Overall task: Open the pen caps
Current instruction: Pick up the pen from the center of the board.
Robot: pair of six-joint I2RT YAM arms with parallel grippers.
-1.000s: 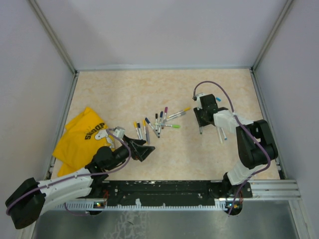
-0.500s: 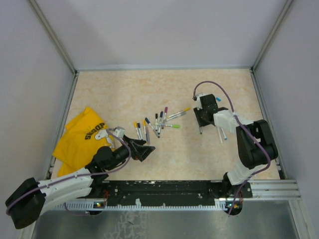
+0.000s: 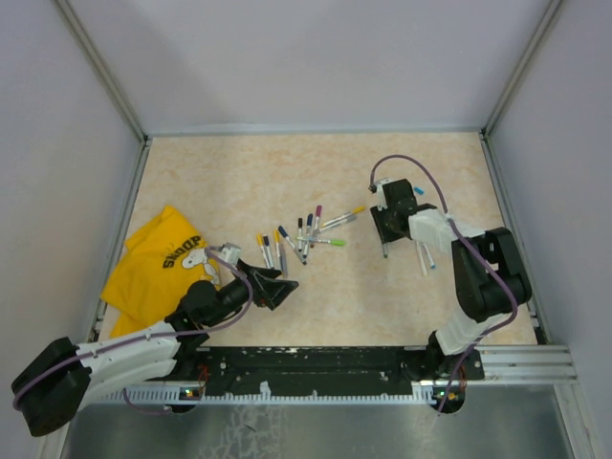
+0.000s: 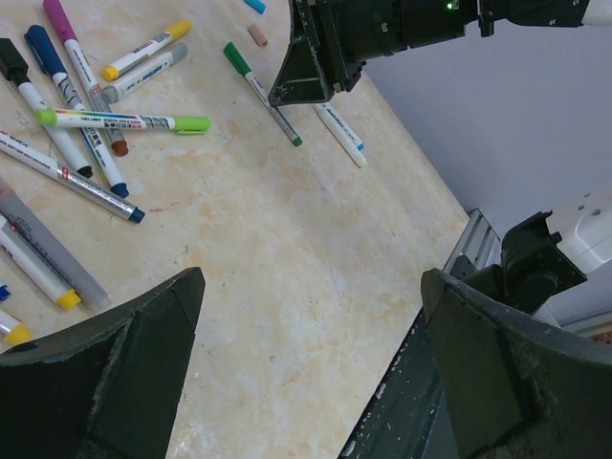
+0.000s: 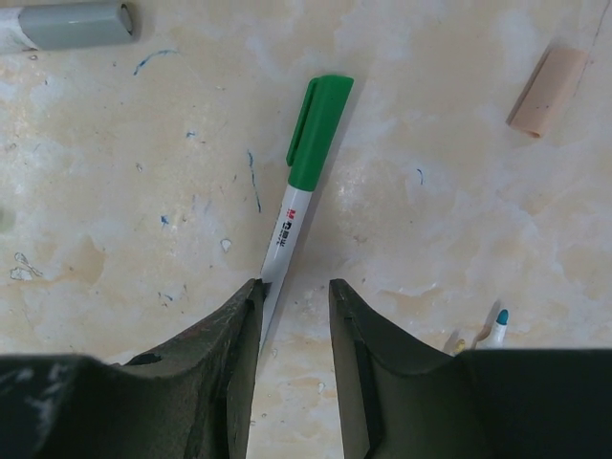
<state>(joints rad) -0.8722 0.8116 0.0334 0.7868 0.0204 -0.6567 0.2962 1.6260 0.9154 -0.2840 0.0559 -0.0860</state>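
Observation:
My right gripper [image 5: 295, 285] is low over the table, its jaws a small way apart. A pen [image 5: 304, 172] with a white barrel and a green pen cap [image 5: 320, 129] lies flat, its lower barrel resting against the inner edge of the left finger; the other finger is clear of it. From above, this gripper [image 3: 385, 228] is at the right of the table. A cluster of capped pens [image 3: 304, 234] lies mid-table. My left gripper [image 4: 311, 277] hovers wide open with bare table between its fingers, near that cluster [image 4: 86, 124].
A loose beige cap [image 5: 547, 91] and a grey pen [image 5: 67, 24] lie near the green one. Two uncapped pens [image 3: 424, 256] lie just right of the right gripper, with a blue cap [image 3: 418, 190] beyond it. A yellow cloth [image 3: 158, 258] covers the left side.
The right gripper's jaws have eased slightly apart. Both arms and the pens stay where they were.

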